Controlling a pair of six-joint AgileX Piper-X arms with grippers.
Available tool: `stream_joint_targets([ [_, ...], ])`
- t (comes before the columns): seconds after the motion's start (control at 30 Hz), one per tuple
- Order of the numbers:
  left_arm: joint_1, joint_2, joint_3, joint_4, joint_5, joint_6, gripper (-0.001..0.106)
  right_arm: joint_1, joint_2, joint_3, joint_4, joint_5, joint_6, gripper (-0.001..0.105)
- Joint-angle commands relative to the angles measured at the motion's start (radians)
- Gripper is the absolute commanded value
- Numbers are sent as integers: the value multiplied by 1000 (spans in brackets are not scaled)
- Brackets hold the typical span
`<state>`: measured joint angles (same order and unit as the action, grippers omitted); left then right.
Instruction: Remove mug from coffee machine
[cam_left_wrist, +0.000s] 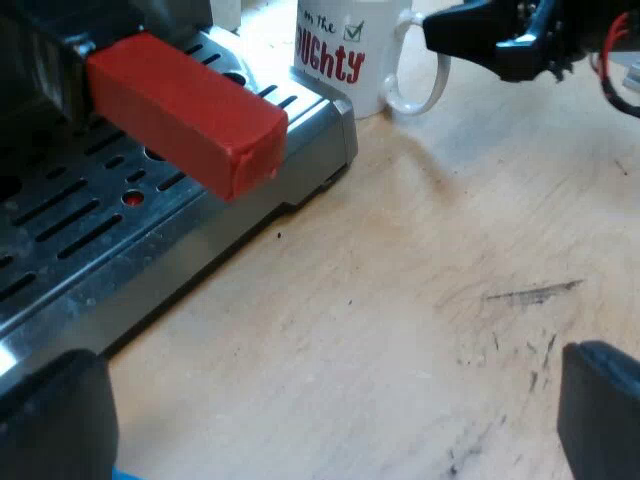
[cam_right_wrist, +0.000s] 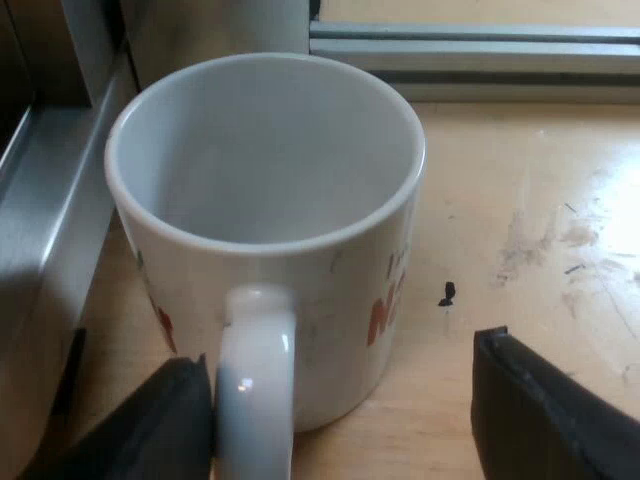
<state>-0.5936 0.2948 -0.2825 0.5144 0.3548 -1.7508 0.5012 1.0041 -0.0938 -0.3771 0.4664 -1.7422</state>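
The mug stands on the table beside the espresso machine, handle within the right claw.

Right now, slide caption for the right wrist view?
Open fingers flank the handle of an empty white mug on the table.

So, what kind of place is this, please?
Likely a coffee workbench, perhaps a test setup: an espresso machine's slotted drip tray, a holder's red handle end over it, and a white mug on a scuffed wooden table.
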Motion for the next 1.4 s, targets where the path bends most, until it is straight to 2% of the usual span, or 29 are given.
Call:
stream_joint_targets([
  [0.03,-6,-2,-2,-21,-7,6,90,2,-90,-30,157,1,-4,58],
  [0.27,-6,-2,-2,-21,-7,6,90,2,-207,-106,377,-1,40,58],
  [0.47,-6,-2,-5,-21,-7,6,90,2,-273,-207,610,-54,42,58],
  [0.53,-6,-2,-15,-19,-7,6,90,2,-277,-218,626,-57,42,58],
  [0.6,-6,-2,-19,-19,-7,6,90,2,-298,-294,778,-72,42,58],
  [0.77,-6,-2,-32,-19,-7,6,90,2,-301,-383,938,-114,44,58],
  [0.8,-6,-2,-79,-19,-49,6,90,2,-301,-426,1008,-136,50,58],
  [0.97,-6,-2,-126,-19,-47,4,90,2,-301,-473,1091,-136,84,58],
  [1.0,-6,-2,-136,-19,-46,4,90,2,-301,-531,1216,-136,88,58],
  [1.27,-6,-2,-194,-1,-46,4,90,2,-301,-636,1437,-145,88,58],
  [1.3,-6,-2,-224,5,-50,-37,90,2,-301,-659,1472,-156,84,58],
  [1.4,-6,-2,-246,8,-100,-90,90,2,-301,-699,1497,-204,81,58],
])
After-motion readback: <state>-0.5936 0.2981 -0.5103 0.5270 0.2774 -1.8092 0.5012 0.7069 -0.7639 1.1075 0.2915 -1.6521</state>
